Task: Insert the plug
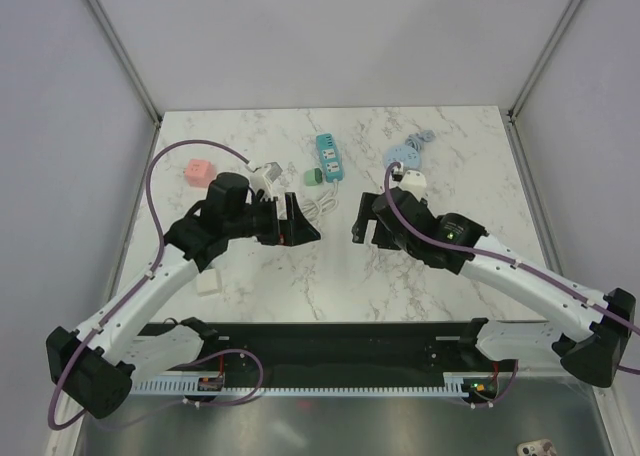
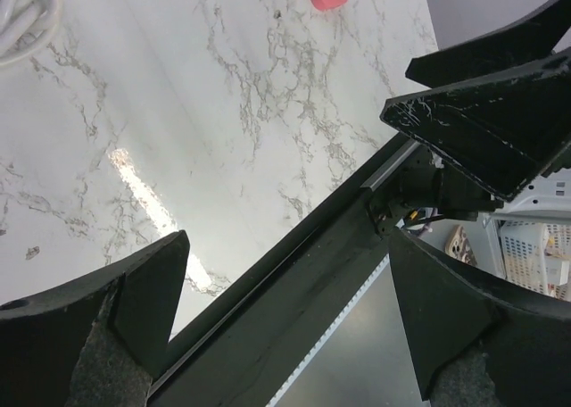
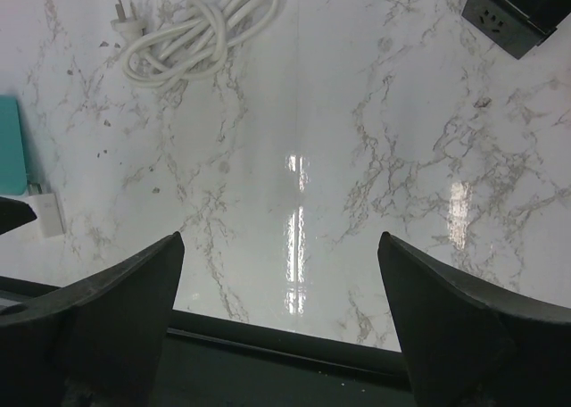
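Plug (image 3: 119,12) seems light and stiff, its coiled cord (image 3: 201,28) floppy; grip the plug's body. Left end effector (image 1: 305,221) and right end effector (image 1: 357,221) gape open, empty.

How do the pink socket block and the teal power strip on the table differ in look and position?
Colour: the pink socket block is pink and the teal power strip is teal. Shape: the block is squat and roughly square, while the strip is long and narrow. Place: the block lies towards the left of the table, the strip near the middle. Both rest on the marble top, untouched.

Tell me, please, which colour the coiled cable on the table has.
White. The coiled cable shows best in the right wrist view.
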Robot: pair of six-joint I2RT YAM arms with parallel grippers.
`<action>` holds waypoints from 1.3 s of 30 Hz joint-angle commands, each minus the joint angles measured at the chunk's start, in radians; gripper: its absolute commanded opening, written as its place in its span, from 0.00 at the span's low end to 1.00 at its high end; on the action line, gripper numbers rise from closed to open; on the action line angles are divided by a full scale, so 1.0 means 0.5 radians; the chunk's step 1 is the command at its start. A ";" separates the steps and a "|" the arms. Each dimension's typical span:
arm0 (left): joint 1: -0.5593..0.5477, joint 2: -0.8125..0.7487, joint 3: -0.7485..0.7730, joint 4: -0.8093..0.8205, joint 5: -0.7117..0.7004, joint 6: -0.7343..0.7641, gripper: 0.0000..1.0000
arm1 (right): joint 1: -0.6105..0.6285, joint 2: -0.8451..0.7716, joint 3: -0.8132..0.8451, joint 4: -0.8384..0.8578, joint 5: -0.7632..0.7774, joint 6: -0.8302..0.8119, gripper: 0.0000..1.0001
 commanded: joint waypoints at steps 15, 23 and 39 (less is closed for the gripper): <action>0.290 0.338 0.409 -0.743 -1.132 -0.424 0.94 | -0.002 -0.587 -0.579 0.500 -0.179 0.024 0.98; 1.315 0.335 0.289 -0.882 -1.193 -0.510 0.93 | -0.002 -0.907 -0.850 0.770 -0.206 -0.074 0.98; 1.837 0.537 0.047 -0.664 -1.265 -0.875 0.90 | -0.002 -0.984 -0.893 0.647 -0.258 -0.009 0.98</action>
